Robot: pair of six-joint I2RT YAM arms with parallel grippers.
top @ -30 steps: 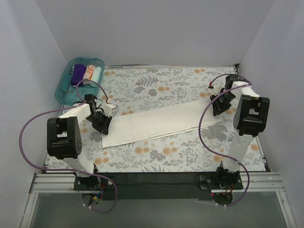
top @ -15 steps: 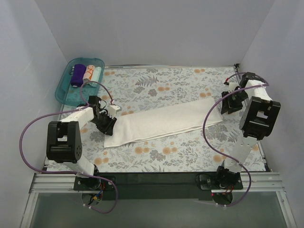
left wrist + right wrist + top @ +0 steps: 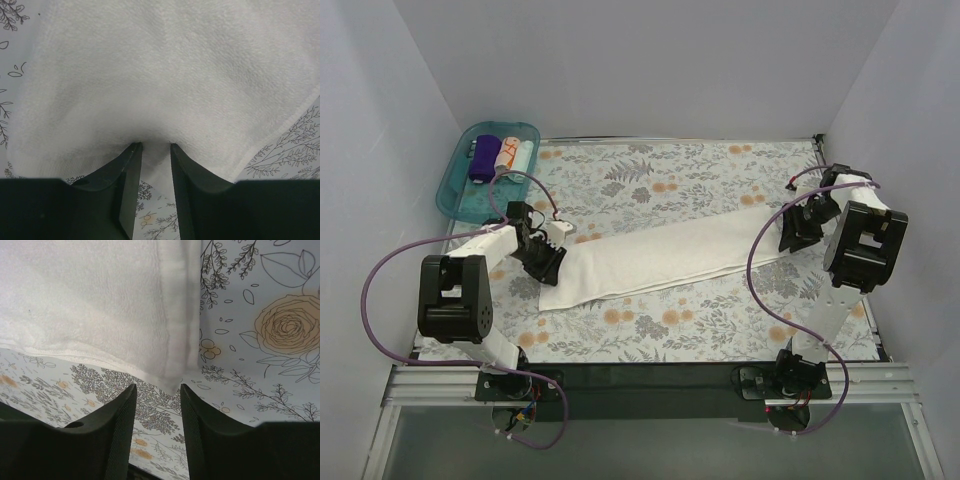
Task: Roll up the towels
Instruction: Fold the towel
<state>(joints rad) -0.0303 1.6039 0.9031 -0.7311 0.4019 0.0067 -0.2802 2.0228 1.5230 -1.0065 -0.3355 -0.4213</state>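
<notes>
A large white towel (image 3: 660, 255), folded into a long strip, lies diagonally across the floral sheet (image 3: 650, 175). My left gripper (image 3: 548, 265) is at its left end. In the left wrist view the jaws (image 3: 156, 145) stand close together, with the towel's (image 3: 160, 75) edge loose between the tips. My right gripper (image 3: 790, 232) hovers at the towel's right end. In the right wrist view it (image 3: 157, 387) is open, and the towel's (image 3: 90, 300) corner points into the gap without touching the fingers. A dark purple roll (image 3: 485, 157), a white-orange roll (image 3: 505, 153) and a pale roll (image 3: 523, 153) lie in the tray.
The teal plastic tray (image 3: 455, 195) stands at the back left corner, just behind the left arm. Walls close in on the left, back and right. A purple cable loops beside each arm. The table's metal front rail (image 3: 650, 385) runs along the near edge.
My left gripper shifted slightly right onto the towel's left end. My right gripper swung out to the right, then came back down toward the towel's right corner.
</notes>
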